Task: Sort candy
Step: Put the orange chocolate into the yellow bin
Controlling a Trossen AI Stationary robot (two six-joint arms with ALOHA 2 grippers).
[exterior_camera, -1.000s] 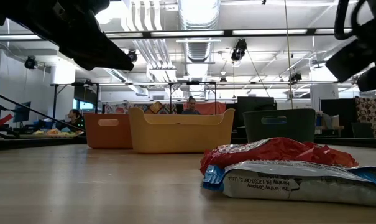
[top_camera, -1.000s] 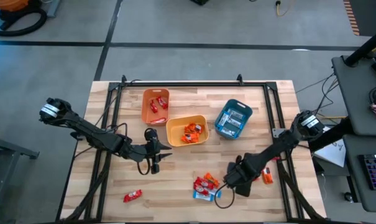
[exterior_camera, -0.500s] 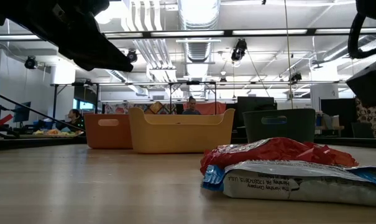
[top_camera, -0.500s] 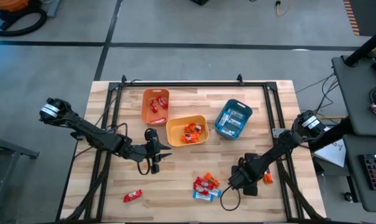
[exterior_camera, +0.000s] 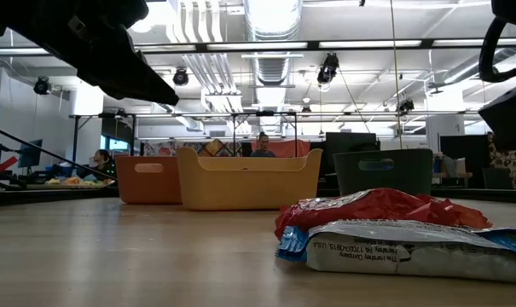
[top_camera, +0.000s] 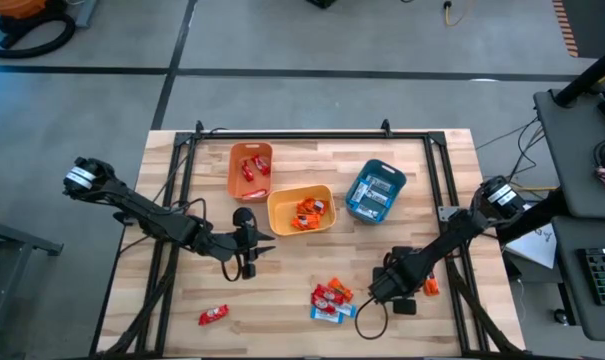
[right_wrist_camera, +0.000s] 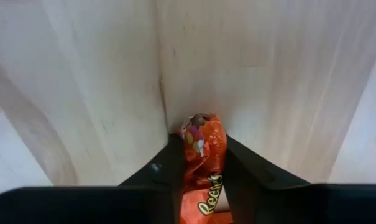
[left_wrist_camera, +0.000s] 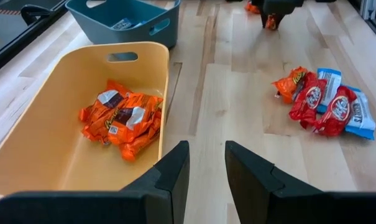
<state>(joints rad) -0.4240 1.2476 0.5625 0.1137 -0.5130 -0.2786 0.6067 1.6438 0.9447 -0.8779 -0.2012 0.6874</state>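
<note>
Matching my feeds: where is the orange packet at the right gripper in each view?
High: packet lower right, at the right gripper.
Low: not visible.
Left wrist: packet at the top edge.
Right wrist: packet centre, gripped.
Shared landmark: candy pile, nearby.

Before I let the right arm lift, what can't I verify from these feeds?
- Orange packet: right wrist view shows it between the right gripper fingers; the bottom edge cuts it off.
- High view: the arm covers that gripper's tips; only a bit of orange shows.
- Teal bin: contents too small to count.
- Low view: the candy pile blocks what lies behind it.
</note>
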